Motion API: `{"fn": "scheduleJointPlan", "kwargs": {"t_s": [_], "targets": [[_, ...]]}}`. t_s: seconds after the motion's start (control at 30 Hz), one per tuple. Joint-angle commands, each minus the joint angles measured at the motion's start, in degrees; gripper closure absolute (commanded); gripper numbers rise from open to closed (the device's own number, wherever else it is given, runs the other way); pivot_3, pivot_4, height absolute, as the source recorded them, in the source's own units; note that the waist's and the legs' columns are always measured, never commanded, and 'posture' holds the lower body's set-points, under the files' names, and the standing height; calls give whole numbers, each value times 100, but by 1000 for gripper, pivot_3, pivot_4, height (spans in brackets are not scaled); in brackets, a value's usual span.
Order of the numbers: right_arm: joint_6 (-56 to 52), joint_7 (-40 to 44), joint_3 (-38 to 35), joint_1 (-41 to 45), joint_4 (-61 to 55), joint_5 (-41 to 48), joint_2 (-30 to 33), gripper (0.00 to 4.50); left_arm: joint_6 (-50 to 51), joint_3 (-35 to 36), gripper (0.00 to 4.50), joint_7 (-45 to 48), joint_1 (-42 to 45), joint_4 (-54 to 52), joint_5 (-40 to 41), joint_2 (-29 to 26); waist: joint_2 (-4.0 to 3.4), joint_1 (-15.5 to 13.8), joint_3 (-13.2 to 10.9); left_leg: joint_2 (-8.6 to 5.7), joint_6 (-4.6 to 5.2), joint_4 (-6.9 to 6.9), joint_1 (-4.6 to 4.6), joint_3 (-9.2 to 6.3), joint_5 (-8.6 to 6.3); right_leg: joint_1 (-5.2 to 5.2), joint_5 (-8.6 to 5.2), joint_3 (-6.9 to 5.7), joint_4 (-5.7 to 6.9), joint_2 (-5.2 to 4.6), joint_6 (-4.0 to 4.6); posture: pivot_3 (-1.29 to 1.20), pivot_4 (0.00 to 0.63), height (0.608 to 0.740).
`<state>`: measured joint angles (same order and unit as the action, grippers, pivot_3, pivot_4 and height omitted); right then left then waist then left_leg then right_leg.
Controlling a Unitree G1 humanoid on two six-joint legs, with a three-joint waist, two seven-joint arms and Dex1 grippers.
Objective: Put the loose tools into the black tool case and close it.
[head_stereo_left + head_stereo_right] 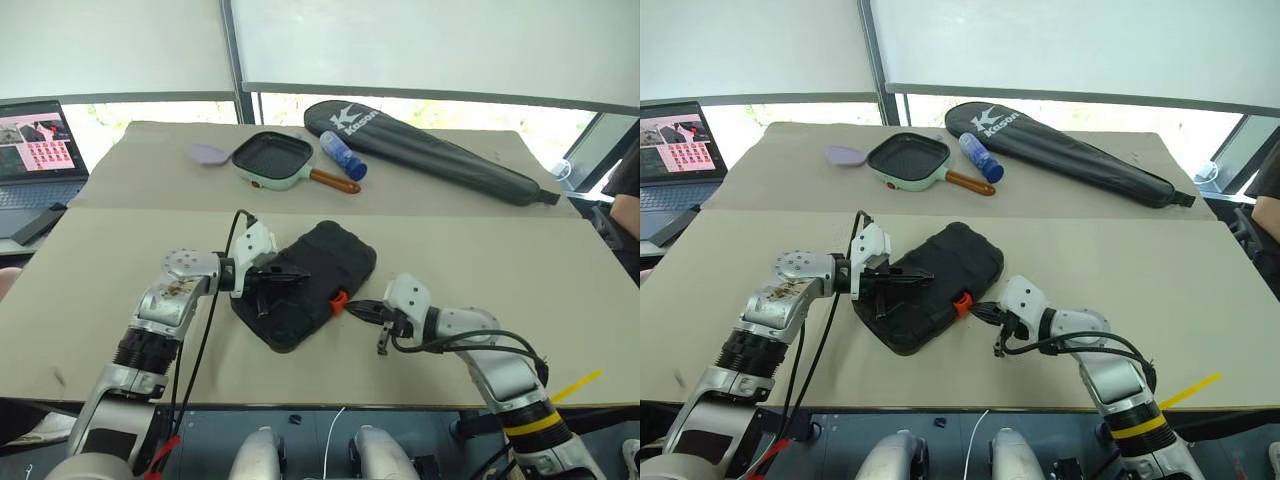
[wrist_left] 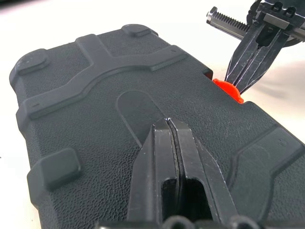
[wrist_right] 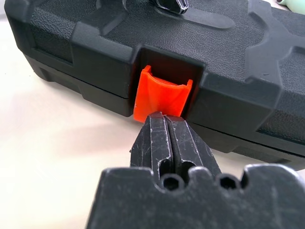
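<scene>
One black tool case (image 1: 310, 282) lies shut near the front edge of the worktop (image 1: 520, 290), its single orange latch (image 3: 162, 97) facing the right gripper (image 3: 166, 125), whose jaws are closed with the tips at the latch. The left gripper (image 2: 169, 129), jaws closed too and empty, presses its tips on the lid. Toward the far edge lie one green pan (image 1: 275, 160), one blue bottle (image 1: 342, 155) and one black racket bag (image 1: 440, 152) with white lettering that looks like "Kason".

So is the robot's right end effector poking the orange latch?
Touching. In the right wrist view, the shut right end effector meets the lower edge of the orange latch on the closed black tool case, with no gap visible.
</scene>
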<state>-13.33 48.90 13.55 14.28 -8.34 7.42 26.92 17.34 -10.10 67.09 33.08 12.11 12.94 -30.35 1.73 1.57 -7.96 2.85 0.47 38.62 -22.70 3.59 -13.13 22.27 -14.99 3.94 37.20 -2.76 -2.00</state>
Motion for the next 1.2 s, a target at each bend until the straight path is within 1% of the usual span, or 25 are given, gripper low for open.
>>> {"fn": "scheduleJointPlan", "kwargs": {"t_s": [0.03,0.37,0.53,0.67,0.83,1.0,1.1,1.17,1.2], "targets": [[-31,2,227,159,18,-76,-133,4500,252,-431,4468,-16,-254,291,-305,44,0,14,7,2,0,0,2,-1,0,0,0,2,0,4,0,0,150,740],[120,-33,223,445,245,-63,-400,4500,421,-481,4468,-49,-326,206,-332,-12,-4,38,9,9,0,-6,7,-7,0,1,-2,8,-1,18,4,0,150,740],[32,19,138,442,84,-19,-324,4500,493,-493,4468,-51,-372,145,-341,-54,-4,53,9,9,0,-10,7,-8,0,3,-2,9,-1,18,5,0,150,740],[19,33,114,637,141,-66,-284,4500,521,-510,4468,-38,-390,142,-344,-73,-4,63,9,9,0,-14,7,-7,0,5,-2,10,-3,18,5,0,150,740],[22,47,171,957,334,-84,-375,4500,667,-573,4468,-36,-425,118,-347,-77,-4,93,9,9,0,-20,7,-8,0,9,-3,12,-4,20,5,0,150,740],[32,33,199,1021,403,-80,-474,4500,707,-592,4468,-45,-506,79,-353,-109,-4,112,9,9,0,-29,12,-10,0,12,-4,18,-4,25,7,0,150,740],[51,145,219,879,313,-65,-378,4500,461,-460,4468,-31,-585,50,-263,-89,-4,115,9,9,0,-34,20,-9,0,9,-5,22,-4,25,8,0,150,740],[92,237,133,743,216,-14,-234,4500,322,-241,4468,31,-672,-79,-34,-58,-4,115,9,9,0,-39,24,-8,0,9,-6,24,-5,25,10,0,150,740],[32,248,-59,629,109,109,-131,4500,67,8,4226,-23,-770,-220,115,-33,-5,115,9,9,0,-44,25,-8,0,9,-7,25,-6,25,12,0,150,740]]}}
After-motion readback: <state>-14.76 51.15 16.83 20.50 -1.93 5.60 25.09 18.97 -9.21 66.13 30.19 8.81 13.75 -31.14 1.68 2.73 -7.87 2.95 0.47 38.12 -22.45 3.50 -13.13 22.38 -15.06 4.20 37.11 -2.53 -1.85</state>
